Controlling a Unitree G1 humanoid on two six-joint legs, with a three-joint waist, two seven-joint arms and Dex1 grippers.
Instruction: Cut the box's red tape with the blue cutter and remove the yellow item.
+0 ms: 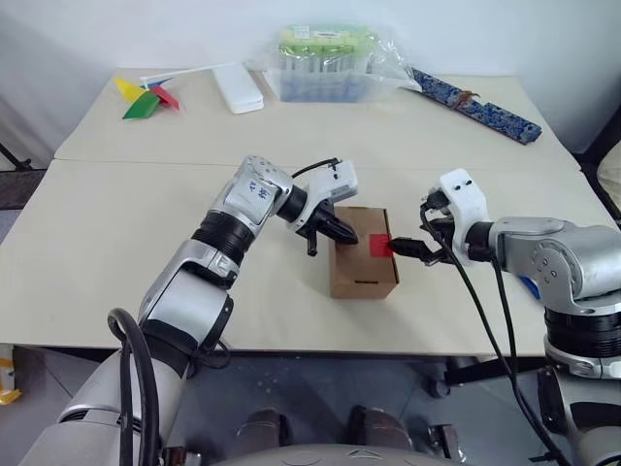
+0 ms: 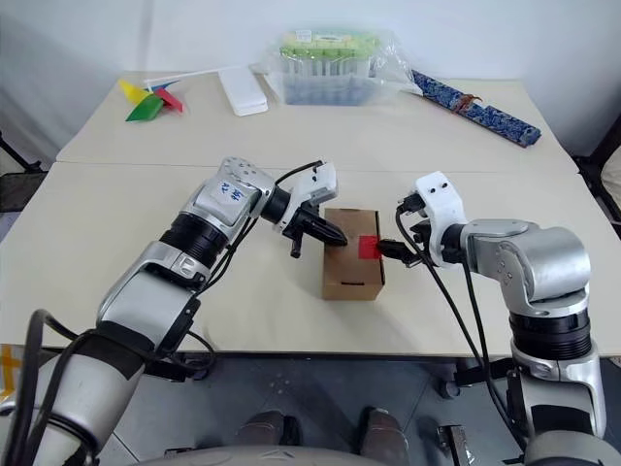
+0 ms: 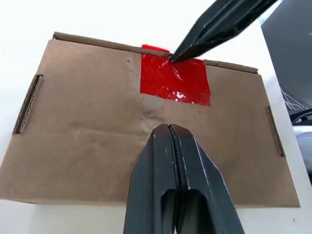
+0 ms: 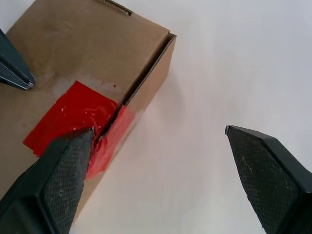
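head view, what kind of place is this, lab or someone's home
Probably a lab or test room: plain white tables pushed together against bare walls, with staged props, a taped box, a paper pinwheel and a plastic tub.

right gripper (image 4: 158, 141) spread wide, 1 fingertip (image 4: 80, 141) on the box's (image 4: 73, 44) red tape (image 4: 73, 114).

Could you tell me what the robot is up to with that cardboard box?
The box sits closed on the table. The left gripper, shut, presses down on its lid. The right gripper, open, has one fingertip on the red tape at the lid's edge, which already looks split there.
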